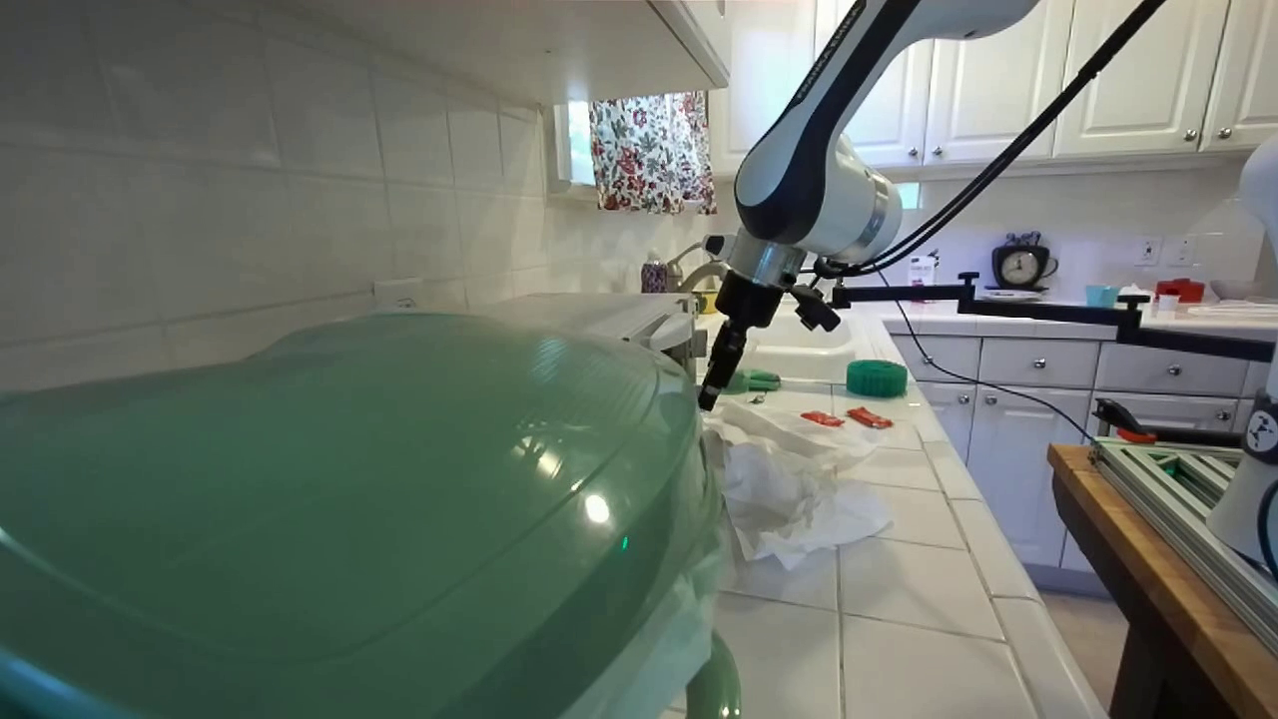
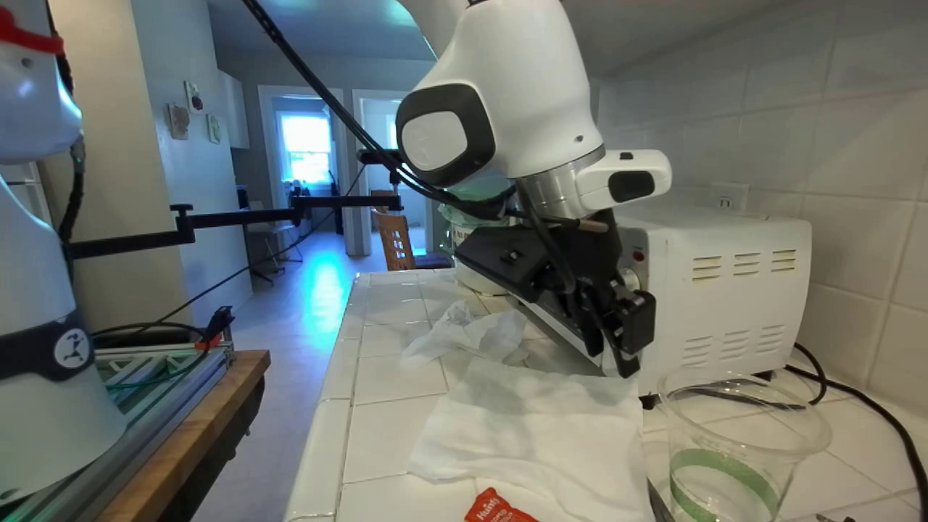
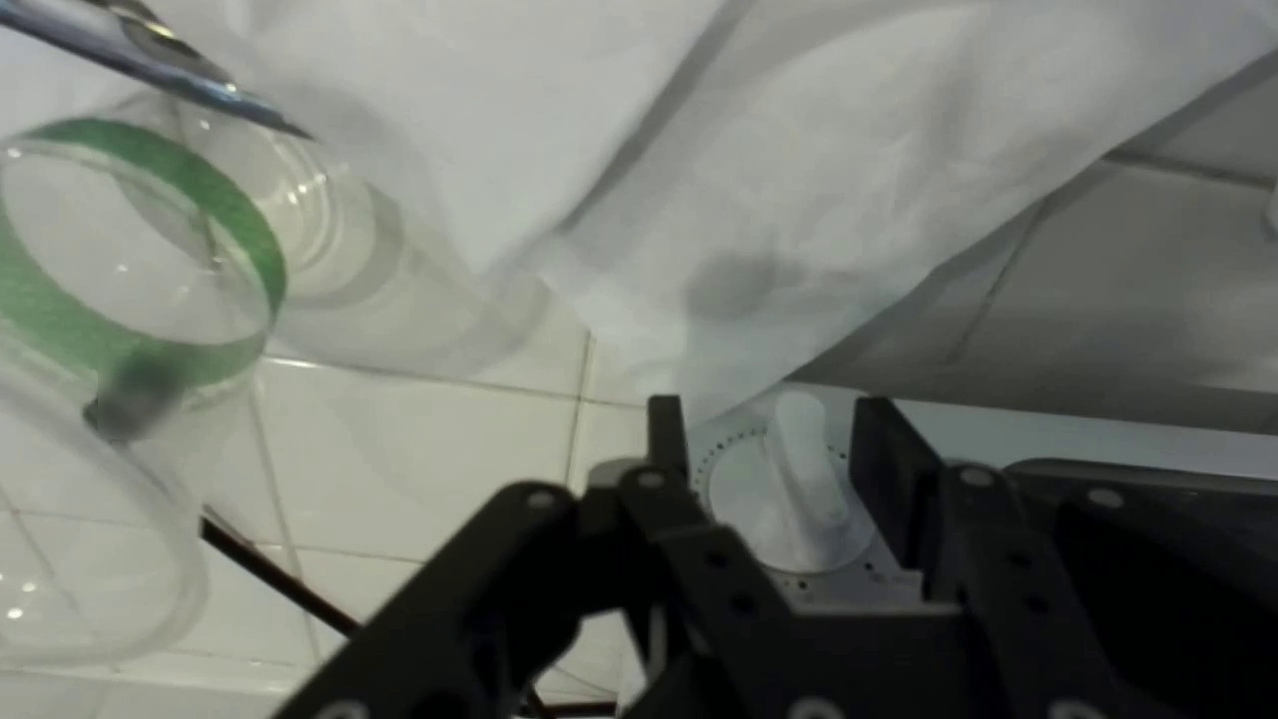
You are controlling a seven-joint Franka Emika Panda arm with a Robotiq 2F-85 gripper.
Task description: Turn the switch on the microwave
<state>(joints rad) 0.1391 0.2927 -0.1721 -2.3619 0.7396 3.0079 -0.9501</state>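
Note:
The white microwave (image 2: 725, 290) stands against the tiled wall in an exterior view; it is partly hidden by a green object in an exterior view (image 1: 589, 308). In the wrist view a round white knob (image 3: 807, 489) with a raised ridge sits on its front panel, ringed by dark marks. My gripper (image 3: 767, 439) is open, with one finger on each side of this knob and gaps visible to the ridge. The gripper also shows low at the microwave's front in both exterior views (image 1: 707, 399) (image 2: 627, 362). Another knob (image 2: 629, 279) shows higher up, beside a red light.
A clear cup with a green band (image 2: 725, 475) stands near the microwave's side, also in the wrist view (image 3: 235, 230). White paper (image 2: 536, 428) lies before the microwave. A large green object (image 1: 379, 479) fills the near side. A black cable (image 2: 881, 420) runs along the counter.

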